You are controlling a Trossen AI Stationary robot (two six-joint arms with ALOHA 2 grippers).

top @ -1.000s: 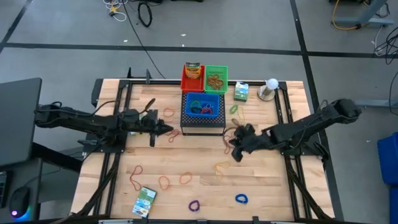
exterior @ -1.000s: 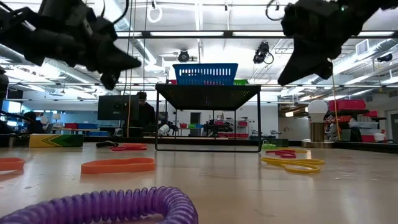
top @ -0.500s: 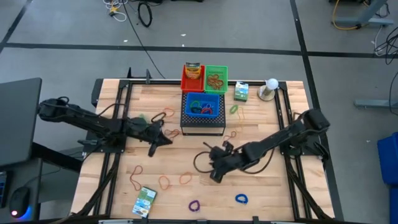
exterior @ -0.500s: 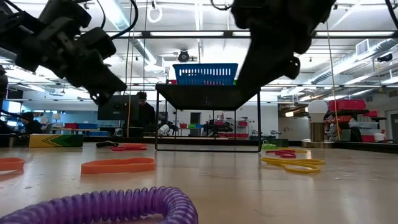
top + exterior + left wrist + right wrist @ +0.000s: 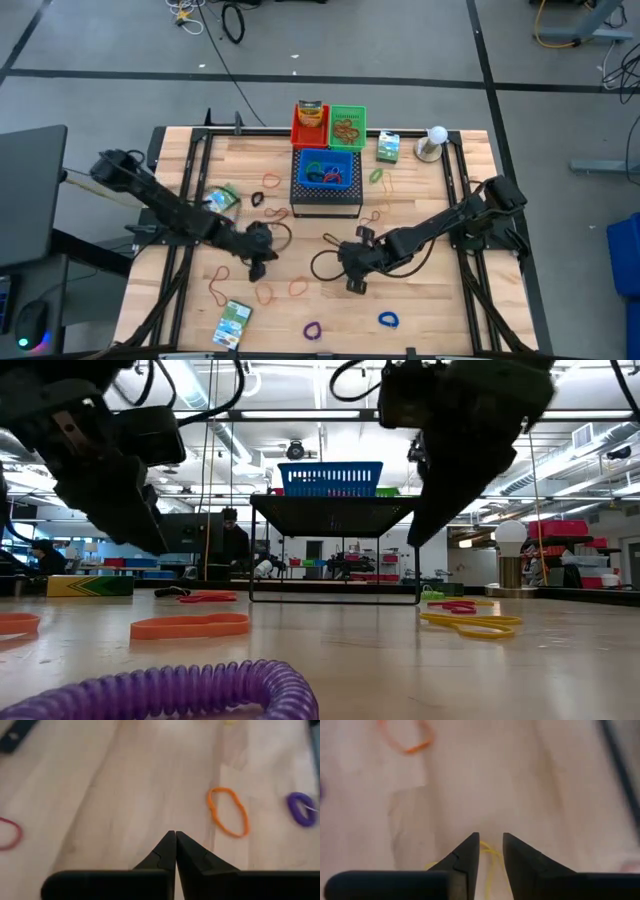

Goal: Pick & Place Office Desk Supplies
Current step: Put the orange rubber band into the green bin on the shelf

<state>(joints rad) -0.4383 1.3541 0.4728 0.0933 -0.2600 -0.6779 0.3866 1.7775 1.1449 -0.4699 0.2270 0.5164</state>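
The right gripper (image 5: 490,851) hangs low over the middle of the table (image 5: 430,300), its 2 fingers a little apart with a thin yellow rubber band (image 5: 489,854) showing in the gap between them. Most of that band is hidden behind the fingers, so whether it is pinched or merely lies beneath cannot be told. In the high view this gripper (image 5: 352,283) sits in front of the black perforated box (image 5: 326,199), and the arm covers the band there.

The left gripper (image 5: 175,845) has its fingers pressed together with nothing between them, above bare wood. Beyond its tips lie an orange rubber band (image 5: 228,811) and a purple loop (image 5: 301,809), the latter blurred, and a red band (image 5: 11,833) is cut off at the picture's edge. From above, this gripper (image 5: 260,266) is left of the right one.

A green-white box (image 5: 232,323) lies near the front edge, and a blue loop (image 5: 388,320) lies farther right.
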